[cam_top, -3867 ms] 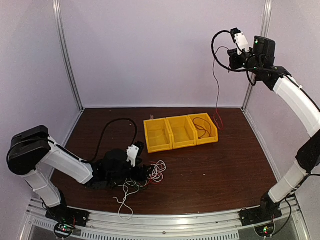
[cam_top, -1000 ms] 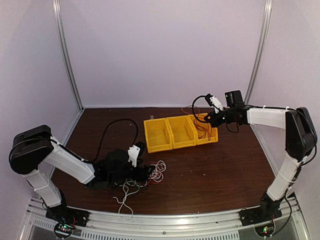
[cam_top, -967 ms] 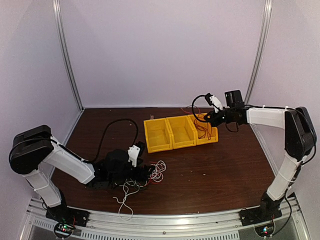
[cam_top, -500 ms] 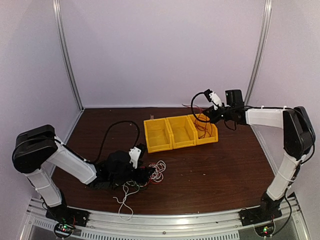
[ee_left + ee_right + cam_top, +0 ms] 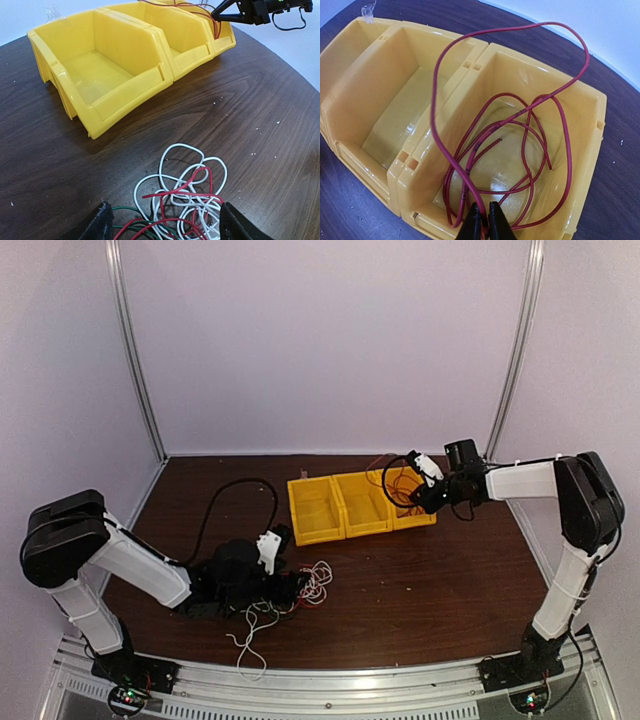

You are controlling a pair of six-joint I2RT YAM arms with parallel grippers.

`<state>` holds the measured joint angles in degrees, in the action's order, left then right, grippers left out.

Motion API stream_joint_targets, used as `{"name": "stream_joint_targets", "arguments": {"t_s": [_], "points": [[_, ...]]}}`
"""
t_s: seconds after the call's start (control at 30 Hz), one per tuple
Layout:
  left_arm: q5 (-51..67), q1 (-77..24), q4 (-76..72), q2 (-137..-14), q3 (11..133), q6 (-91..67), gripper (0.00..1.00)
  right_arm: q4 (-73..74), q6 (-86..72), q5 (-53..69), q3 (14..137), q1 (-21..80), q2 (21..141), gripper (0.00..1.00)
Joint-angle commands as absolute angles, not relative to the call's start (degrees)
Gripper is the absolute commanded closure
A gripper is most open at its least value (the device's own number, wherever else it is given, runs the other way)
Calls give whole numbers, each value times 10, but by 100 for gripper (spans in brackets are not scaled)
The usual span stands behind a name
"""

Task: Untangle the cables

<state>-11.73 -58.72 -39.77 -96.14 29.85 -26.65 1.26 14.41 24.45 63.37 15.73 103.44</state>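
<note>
From above, the left gripper (image 5: 295, 585) sits low at the tangle of cables (image 5: 312, 585), and the right gripper (image 5: 416, 504) is over the end yellow bin (image 5: 425, 517).

In the left wrist view the jaws are spread wide, with white, red and green strands between them.

In the right wrist view the jaws pinch the red cable (image 5: 520, 117), which loops into the bin just ahead.

In your left wrist view the loose tangle of thin white, red and green wires (image 5: 185, 192) runs off the bottom edge, and only the tips of the black fingers (image 5: 102, 225) of the left gripper (image 5: 167, 223) show there. In your right wrist view the thin red wire (image 5: 431, 120) has its held stretch hidden between the pressed-together fingertips (image 5: 475, 222) of the right gripper (image 5: 482, 222).
</note>
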Motion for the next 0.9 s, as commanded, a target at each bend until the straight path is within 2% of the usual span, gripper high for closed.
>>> {"name": "stream_joint_targets", "arguments": {"t_s": [0.0,0.13,0.27,0.47,0.6,0.87], "points": [[-119,-590,-399,-937,321,-256,26,76,156,240,659,155,1018,82],[-119,-590,-383,-913,327,-253,26,144,183,244,692,159,986,65],[-120,-591,-374,-892,328,-251,25,204,211,231,740,174,989,60],[-117,-591,-362,-887,338,-252,25,182,204,196,803,220,1033,61],[-115,-592,-347,-880,342,-258,26,209,179,177,898,254,1114,65],[-133,-596,-330,-857,331,-264,25,250,148,137,1022,285,1237,65]]}}
